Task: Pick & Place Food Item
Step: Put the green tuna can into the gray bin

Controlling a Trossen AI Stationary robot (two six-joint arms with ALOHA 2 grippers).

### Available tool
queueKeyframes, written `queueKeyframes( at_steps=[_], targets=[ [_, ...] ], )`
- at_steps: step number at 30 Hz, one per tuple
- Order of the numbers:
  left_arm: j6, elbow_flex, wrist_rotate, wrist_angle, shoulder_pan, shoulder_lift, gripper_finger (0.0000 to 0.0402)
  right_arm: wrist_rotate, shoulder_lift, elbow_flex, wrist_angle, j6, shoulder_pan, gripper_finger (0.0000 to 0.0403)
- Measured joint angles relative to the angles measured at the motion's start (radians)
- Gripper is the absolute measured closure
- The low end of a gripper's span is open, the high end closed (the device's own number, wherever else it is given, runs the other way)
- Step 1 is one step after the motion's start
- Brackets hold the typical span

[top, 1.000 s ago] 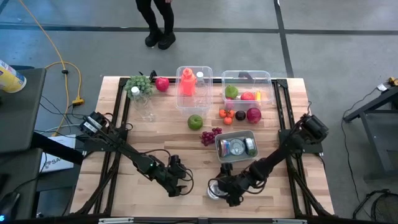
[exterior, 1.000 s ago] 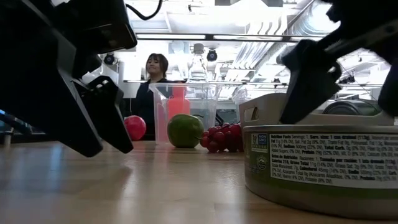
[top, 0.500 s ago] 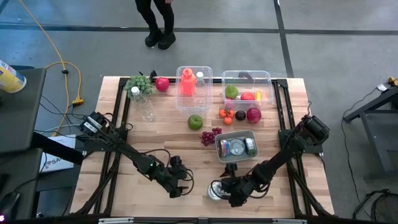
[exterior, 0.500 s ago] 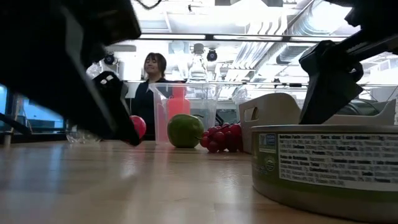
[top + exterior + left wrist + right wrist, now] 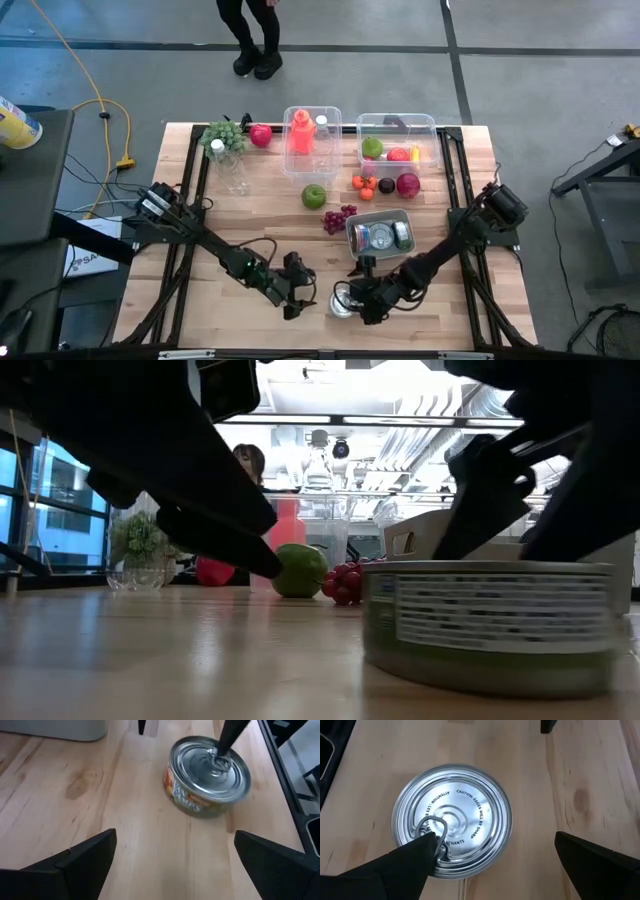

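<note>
A flat tin can (image 5: 343, 302) with a pull-ring lid stands on its base near the table's near edge; it also shows in the low view (image 5: 490, 625) and in the left wrist view (image 5: 207, 775). My right gripper (image 5: 353, 285) is open above the can (image 5: 451, 822). One of its fingers is over the lid and the other is off the can on its far side. My left gripper (image 5: 300, 295) is open just to the can's left, low over the wood, with its fingers (image 5: 85, 855) spread wide and pointing at the can. My right gripper has one fingertip (image 5: 223, 742) down on the can's lid at the pull ring (image 5: 218, 762), coming slanting from above. Its other finger (image 5: 142, 725) stands clear beyond the can's far side. The can sits flat on the table.
A grey tray (image 5: 401, 217) holding other cans sits just beyond the right gripper. Farther off lie purple grapes (image 5: 340, 216), a green apple (image 5: 314, 195), loose fruit and two clear bins (image 5: 398, 140) with a red bottle (image 5: 301, 132). A person stands past the far edge.
My left gripper has moved toward the table's right, nearing the can. My right gripper has shifted a little left and toward the far edge over the can. In the low view the can has slid slightly toward the table's left.
</note>
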Motion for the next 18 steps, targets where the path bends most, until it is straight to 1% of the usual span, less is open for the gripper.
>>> queueKeyframes(
  at_steps=[4,9,13,18],
  targets=[
    [-0.001,0.000,0.000,0.007,0.002,0.000,0.0004,-0.016,0.025,0.002,0.047,-0.041,-0.032,0.0005],
    [-0.001,0.000,0.002,0.022,0.003,0.000,0.0004,-0.083,0.040,0.002,0.105,-0.123,-0.075,0.0005],
    [-0.002,0.000,0.002,0.054,0.003,0.000,0.0004,-0.085,0.042,0.002,0.122,-0.145,-0.115,0.0005],
    [-0.004,0.000,0.002,0.138,0.009,0.000,0.0004,-0.080,0.042,0.002,0.124,-0.145,-0.151,0.0005]
  ],
)
